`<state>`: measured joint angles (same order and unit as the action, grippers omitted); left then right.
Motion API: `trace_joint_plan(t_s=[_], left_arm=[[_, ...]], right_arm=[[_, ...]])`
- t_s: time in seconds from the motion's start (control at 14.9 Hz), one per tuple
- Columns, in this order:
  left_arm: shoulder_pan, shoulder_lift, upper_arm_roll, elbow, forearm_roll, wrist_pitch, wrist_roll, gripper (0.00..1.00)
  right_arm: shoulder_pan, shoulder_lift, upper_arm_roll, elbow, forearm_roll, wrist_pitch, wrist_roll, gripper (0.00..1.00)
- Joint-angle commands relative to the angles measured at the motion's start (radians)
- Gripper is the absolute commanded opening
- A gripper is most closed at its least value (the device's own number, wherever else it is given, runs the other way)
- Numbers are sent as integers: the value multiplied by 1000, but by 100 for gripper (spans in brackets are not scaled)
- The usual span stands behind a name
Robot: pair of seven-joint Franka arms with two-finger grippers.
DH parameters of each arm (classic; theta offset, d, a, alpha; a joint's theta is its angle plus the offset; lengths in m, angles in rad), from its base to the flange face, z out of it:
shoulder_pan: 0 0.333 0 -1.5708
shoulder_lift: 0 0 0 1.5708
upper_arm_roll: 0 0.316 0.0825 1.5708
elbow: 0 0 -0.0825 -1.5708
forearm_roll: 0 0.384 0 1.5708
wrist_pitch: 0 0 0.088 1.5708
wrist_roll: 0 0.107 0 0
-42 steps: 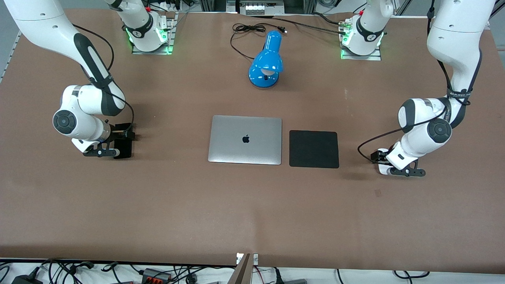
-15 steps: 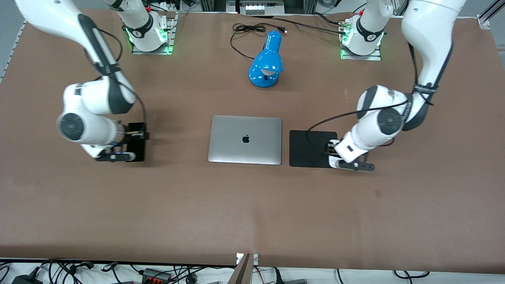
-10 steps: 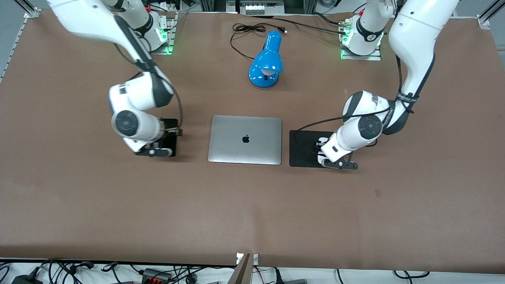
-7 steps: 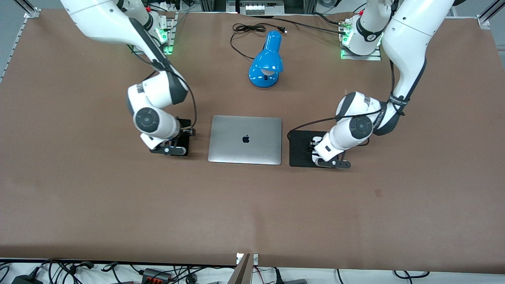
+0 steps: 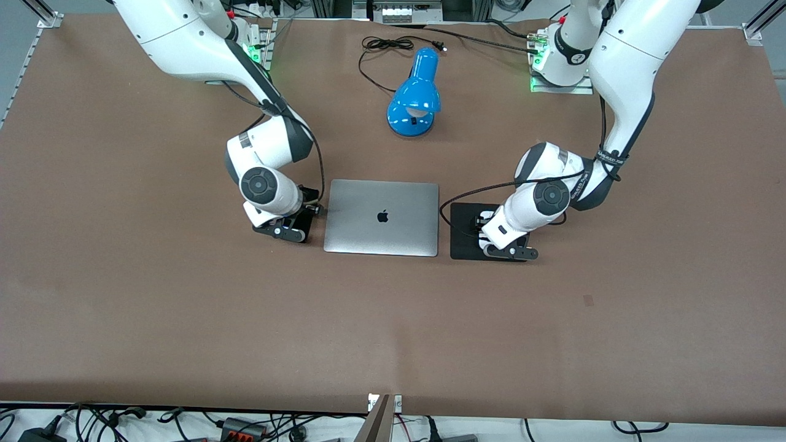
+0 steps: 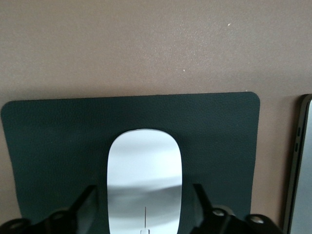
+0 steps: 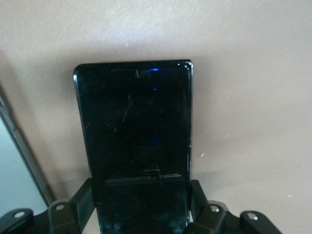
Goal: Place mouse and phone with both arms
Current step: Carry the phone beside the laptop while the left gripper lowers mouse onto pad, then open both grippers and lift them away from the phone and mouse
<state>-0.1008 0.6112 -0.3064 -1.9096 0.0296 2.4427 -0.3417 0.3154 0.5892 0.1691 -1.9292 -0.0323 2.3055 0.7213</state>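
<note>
The white mouse [image 6: 145,175] lies on the black square pad [image 6: 48,146], between the fingers of my left gripper [image 6: 145,195]. A dark gap shows on each side of it, so the jaws stand open around it. In the front view my left gripper [image 5: 489,232] is low over the pad [image 5: 463,242], and the arm hides most of the mouse. My right gripper [image 7: 141,187] is shut on the black phone [image 7: 139,126], with both fingers against its long edges. In the front view it [image 5: 299,218] is close beside the laptop, toward the right arm's end.
A closed silver laptop [image 5: 381,217] lies mid-table between the two grippers; its edge shows in both wrist views. A blue desk lamp [image 5: 415,98] with a black cord [image 5: 384,46] stands farther from the front camera than the laptop.
Both arms swung in from the table's ends toward the laptop. The left gripper brought the mouse onto the pad. The right gripper brought the phone up beside the laptop.
</note>
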Motion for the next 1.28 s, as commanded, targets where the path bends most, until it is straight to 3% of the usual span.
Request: trace_joint_plan(t_s=[0.0,0.07,0.34,0.54,0.67,1.01,1.21], left_arm=[[4,-30,-2,0,-7,-7,-6,100],[4,-60,-2,0,-5,-26,-6,100],[16,-157,7,62,1,-195,3,100],[24,-206,9,182,204,-412,4,100],[30,-231,6,251,302,-578,38,100],[156,-319,-3,337,284,-818,328,100],[249,-363,3,343,80,-921,372,100]], right_arm=[[8,0,-7,10,11,0,17,31],[8,-3,-8,15,14,-1,26,99],[-1,-112,-10,22,12,-30,20,100],[-6,-209,-19,97,-4,-154,-37,100],[-25,-216,-43,250,-6,-329,-127,100],[-152,-218,-49,514,-1,-561,-319,100],[-222,-223,-60,649,-4,-697,-468,100]])
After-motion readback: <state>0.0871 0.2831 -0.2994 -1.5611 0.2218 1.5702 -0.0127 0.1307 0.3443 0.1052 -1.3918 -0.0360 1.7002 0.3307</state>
